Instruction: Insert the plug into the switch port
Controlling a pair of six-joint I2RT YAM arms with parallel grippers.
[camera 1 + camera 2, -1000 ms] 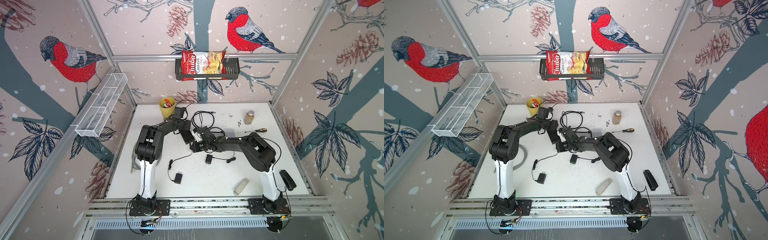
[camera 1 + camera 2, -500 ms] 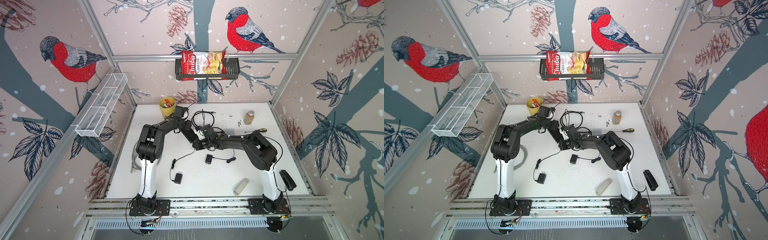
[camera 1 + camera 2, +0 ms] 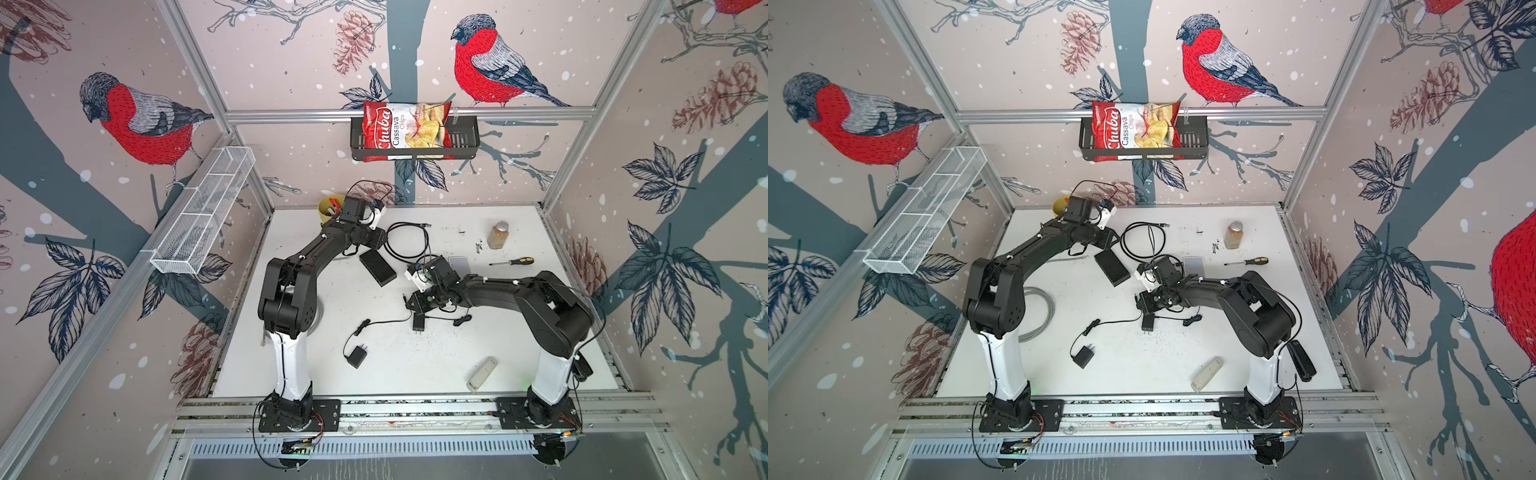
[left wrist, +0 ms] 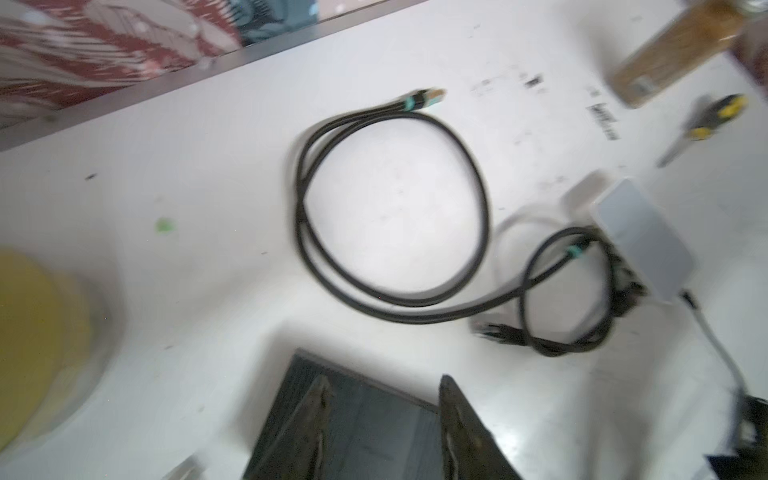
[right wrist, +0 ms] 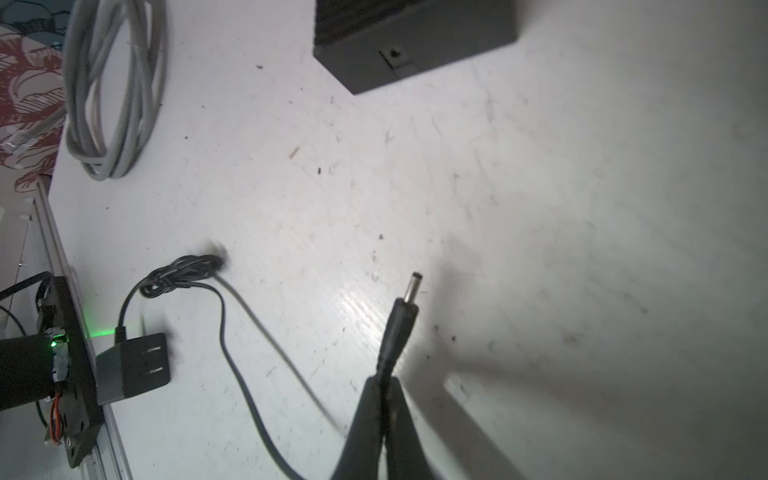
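Comparing with a second ago, the right gripper (image 5: 384, 380) has been drawn back from the black switch (image 3: 377, 268), and the left gripper (image 4: 384, 379) has been lifted up off the switch. The right fingers are pinched tight on the cable just behind the barrel plug (image 5: 405, 311), which is held over the table, well apart from the round port (image 5: 395, 54) and roughly pointed at it. The left fingers are seen partly spread above the switch, with nothing held. Insertion is judged not yet begun; a fresh approach is needed.
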